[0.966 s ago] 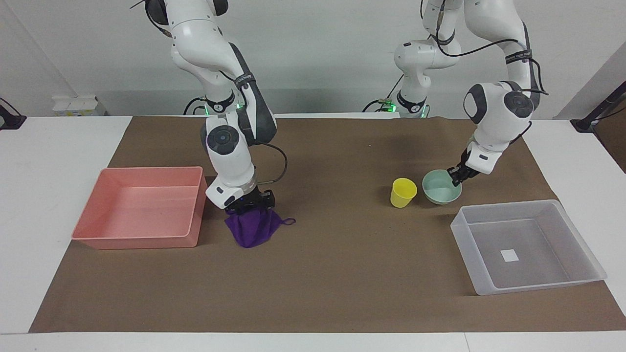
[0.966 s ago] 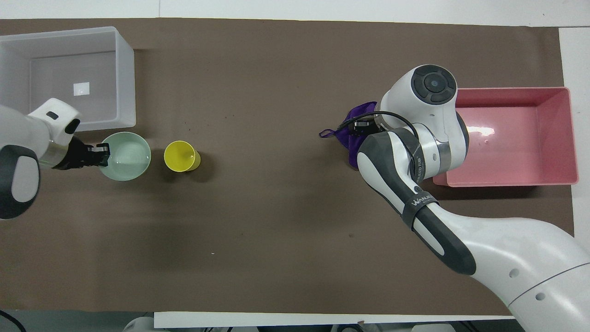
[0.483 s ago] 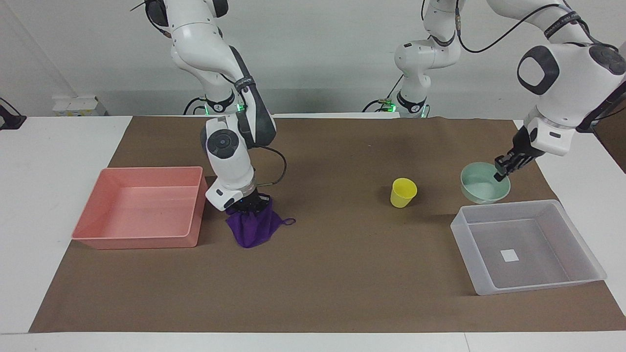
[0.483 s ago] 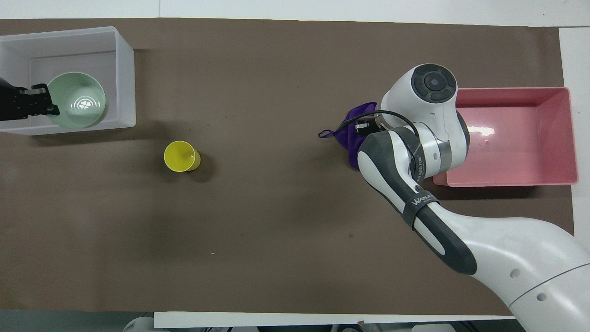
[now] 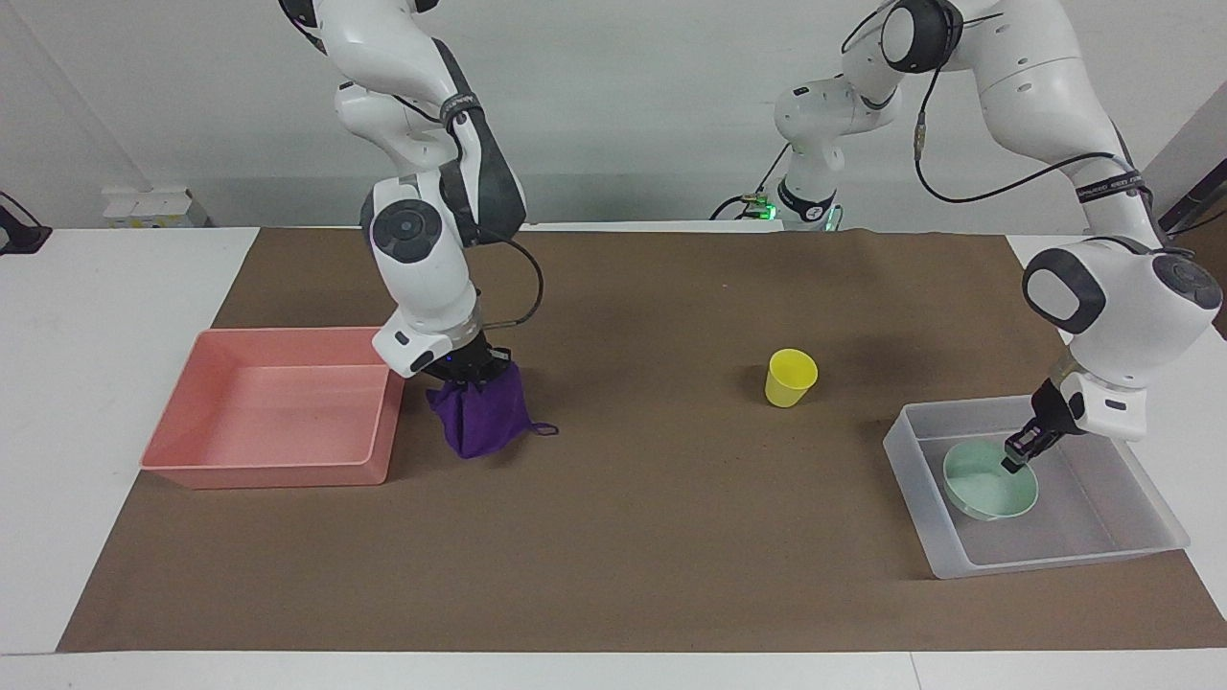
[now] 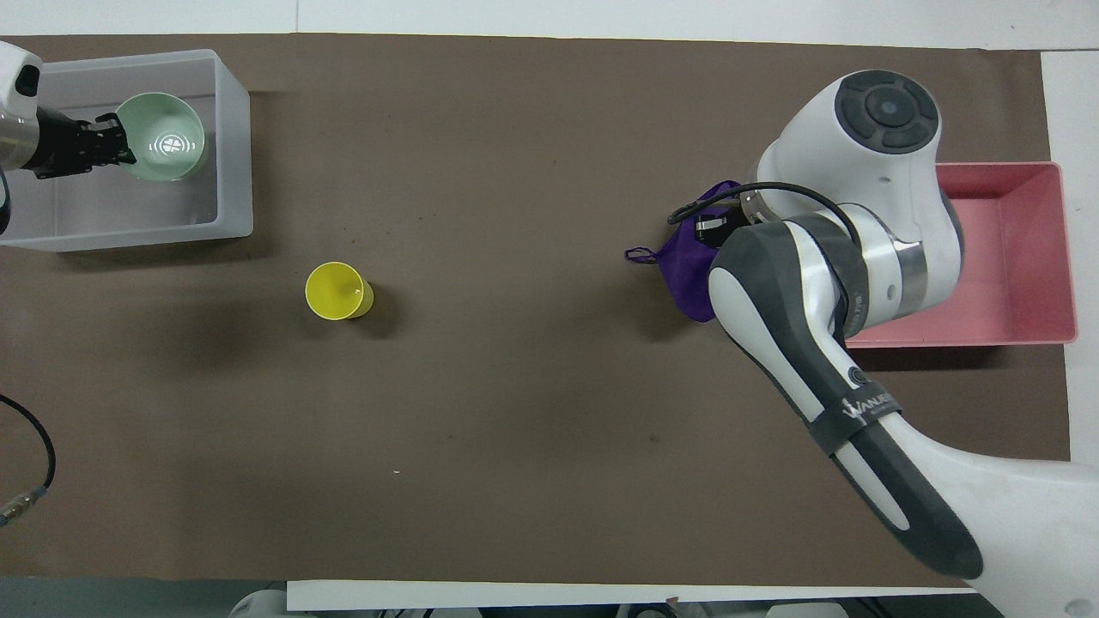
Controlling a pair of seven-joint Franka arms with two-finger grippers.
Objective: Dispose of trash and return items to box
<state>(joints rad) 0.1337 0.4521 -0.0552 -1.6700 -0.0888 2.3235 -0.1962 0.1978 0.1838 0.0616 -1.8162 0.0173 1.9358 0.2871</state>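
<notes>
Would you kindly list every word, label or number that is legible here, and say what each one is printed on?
"WANJE": white letters on the right arm's grey strap in the overhead view; the rest curves out of sight.
The right arm's strap in the facing view: lettering too small to read.
Left arm's strap: lettering too small to read.
Yellow cup, mint-green bowl, box, pink tray, purple cloth: no text visible.

Bowl [image 5: 989, 491] in box [image 5: 1145, 551], left arm's end; cup [image 5: 791, 377] nearer robots; tray [image 5: 163, 458] right arm's end.

One cup [image 5: 791, 377], bowl [image 5: 989, 492], cloth [image 5: 479, 417]; two bins [image 5: 1131, 537].
</notes>
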